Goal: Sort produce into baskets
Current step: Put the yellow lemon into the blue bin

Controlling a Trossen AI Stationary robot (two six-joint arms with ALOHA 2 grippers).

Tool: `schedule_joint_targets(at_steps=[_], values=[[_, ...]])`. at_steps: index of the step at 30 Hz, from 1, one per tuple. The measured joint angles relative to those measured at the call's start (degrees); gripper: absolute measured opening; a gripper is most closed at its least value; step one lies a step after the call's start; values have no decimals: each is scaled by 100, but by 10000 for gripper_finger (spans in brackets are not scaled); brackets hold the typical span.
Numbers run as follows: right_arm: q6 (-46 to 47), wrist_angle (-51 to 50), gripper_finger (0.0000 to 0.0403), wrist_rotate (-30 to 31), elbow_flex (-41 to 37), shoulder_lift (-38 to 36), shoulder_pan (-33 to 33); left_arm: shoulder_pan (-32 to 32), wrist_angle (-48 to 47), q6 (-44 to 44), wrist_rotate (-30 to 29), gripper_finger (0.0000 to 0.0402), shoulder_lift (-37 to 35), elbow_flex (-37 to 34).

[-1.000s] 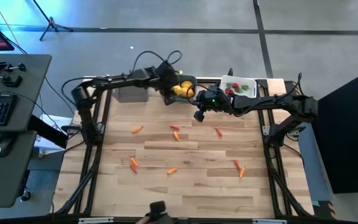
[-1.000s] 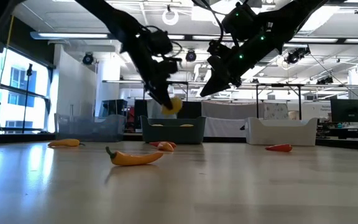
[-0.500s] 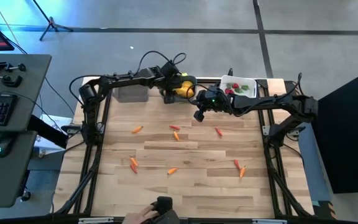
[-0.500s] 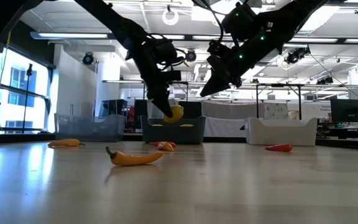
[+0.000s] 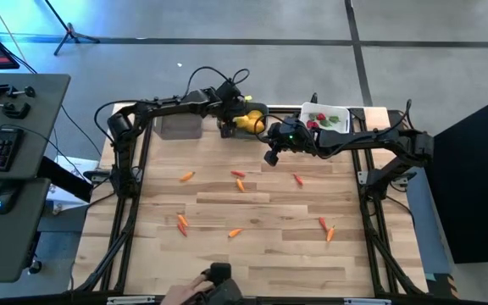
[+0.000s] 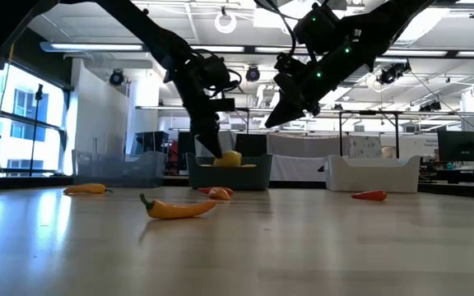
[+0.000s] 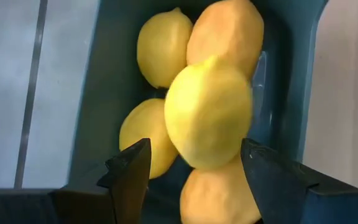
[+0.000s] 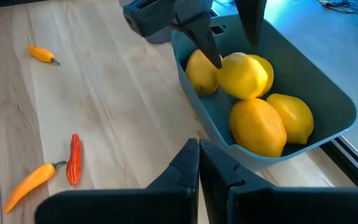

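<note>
Left hand [image 7: 194, 171] spread over teal bin [image 8: 316, 87] at worktop's 12 o'clock, lemon [image 7: 209, 112] freed atop heap; roll-out risked; right hand [image 8: 199, 163] pressed together.

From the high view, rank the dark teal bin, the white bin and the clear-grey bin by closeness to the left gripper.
1. Dark teal rectangular bin, directly under the left gripper.
2. Clear-grey rectangular bin, to its left.
3. White rectangular bin, far right.

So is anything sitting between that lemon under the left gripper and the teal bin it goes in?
Nothing visible. The left gripper is open over the teal bin, and the lemon already rests on the other lemons inside.
</note>
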Motion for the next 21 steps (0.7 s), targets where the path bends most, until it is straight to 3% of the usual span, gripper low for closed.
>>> schedule_joint_targets(at_steps=[4, 9, 21], values=[[22, 1, 0, 1, 0, 0, 0, -2, 2, 85, 174, 223, -5, 0], [29, 1, 0, 1, 0, 0, 0, 70, 247, 5, 573, 180, -114, 9], [24, 25, 0, 0, 0, 0, -17, 254, 505, -267, 1009, 13, 319, 2]])
